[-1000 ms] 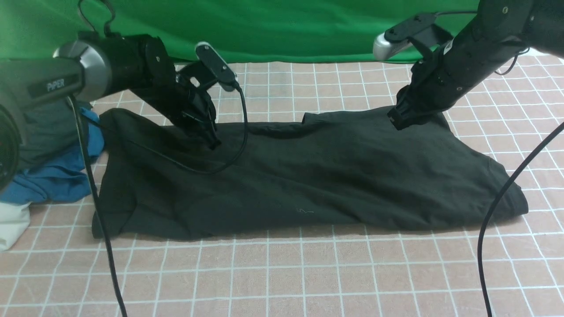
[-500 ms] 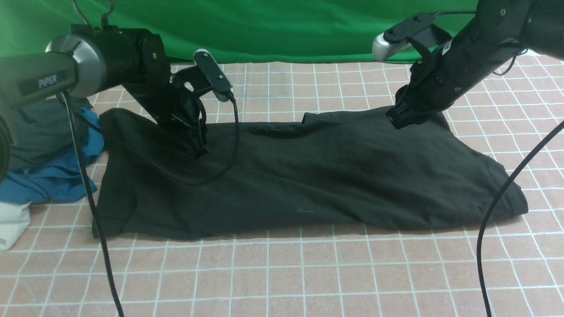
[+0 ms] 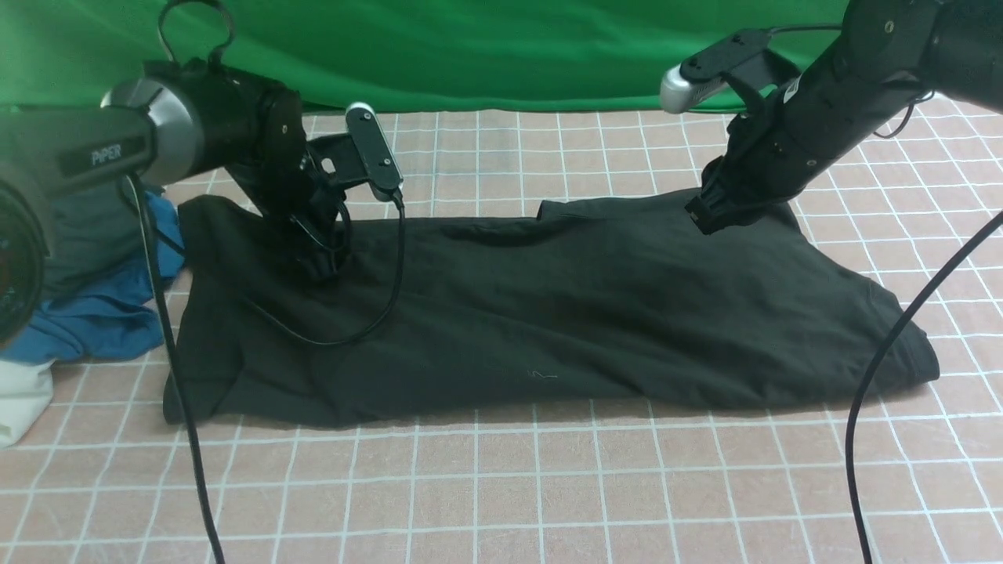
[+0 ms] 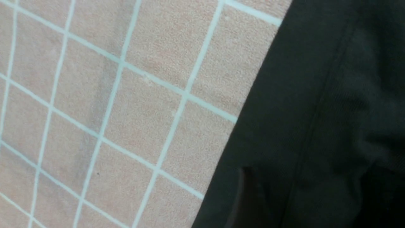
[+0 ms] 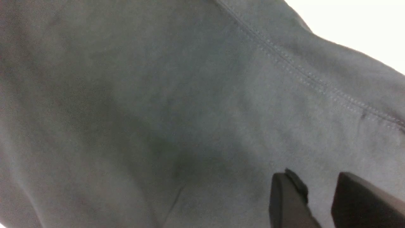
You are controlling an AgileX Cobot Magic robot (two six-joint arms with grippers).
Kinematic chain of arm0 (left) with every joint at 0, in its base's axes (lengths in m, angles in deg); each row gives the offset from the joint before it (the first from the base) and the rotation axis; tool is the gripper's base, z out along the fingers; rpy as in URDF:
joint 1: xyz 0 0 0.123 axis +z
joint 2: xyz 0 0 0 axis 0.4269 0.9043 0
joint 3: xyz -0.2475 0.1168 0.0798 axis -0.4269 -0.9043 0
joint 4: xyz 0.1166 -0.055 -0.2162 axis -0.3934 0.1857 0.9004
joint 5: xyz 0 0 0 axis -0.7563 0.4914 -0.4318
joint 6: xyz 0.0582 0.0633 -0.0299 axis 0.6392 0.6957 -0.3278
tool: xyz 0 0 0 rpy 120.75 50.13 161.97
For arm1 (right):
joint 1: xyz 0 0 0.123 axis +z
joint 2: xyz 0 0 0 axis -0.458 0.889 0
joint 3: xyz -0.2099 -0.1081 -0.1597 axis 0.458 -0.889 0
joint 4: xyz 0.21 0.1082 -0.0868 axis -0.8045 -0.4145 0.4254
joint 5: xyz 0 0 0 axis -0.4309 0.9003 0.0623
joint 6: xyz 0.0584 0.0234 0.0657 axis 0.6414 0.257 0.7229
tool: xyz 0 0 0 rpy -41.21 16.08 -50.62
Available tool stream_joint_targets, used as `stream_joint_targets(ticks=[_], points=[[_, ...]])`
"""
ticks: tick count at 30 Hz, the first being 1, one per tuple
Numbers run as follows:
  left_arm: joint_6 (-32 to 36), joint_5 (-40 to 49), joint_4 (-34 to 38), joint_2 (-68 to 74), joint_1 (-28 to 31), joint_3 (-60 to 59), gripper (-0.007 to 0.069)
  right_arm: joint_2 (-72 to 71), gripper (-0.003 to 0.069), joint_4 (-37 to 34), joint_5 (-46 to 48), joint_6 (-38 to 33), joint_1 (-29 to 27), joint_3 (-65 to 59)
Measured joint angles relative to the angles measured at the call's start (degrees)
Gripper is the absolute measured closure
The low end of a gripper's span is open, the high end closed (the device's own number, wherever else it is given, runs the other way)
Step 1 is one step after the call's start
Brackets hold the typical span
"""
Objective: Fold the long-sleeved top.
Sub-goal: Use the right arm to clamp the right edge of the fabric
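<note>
black long-sleeved top lies across checked cloth.

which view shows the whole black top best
The front view: the top lies whole on the checked cloth, both ends visible. The left wrist view catches only an edge, the right wrist view a seamed patch.
</note>
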Motion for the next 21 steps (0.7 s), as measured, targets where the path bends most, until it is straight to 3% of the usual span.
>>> stream_joint_targets(ticks=[5, 8, 21], points=[[-0.71, -0.34, 0.0, 0.06, 0.0, -0.18, 0.0522, 0.07, 0.0424, 0.0, 0.2, -0.03, 0.0, 0.0], [-0.75, -0.41, -0.06, 0.12, 0.0, -0.22, 0.0598, 0.07, 0.0424, 0.0, 0.2, -0.07, 0.0, 0.0], [-0.95, -4.53, -0.45, -3.56, 0.0, -0.28, 0.0606, 0.07, 0.0424, 0.0, -0.27, -0.22, 0.0, 0.0]])
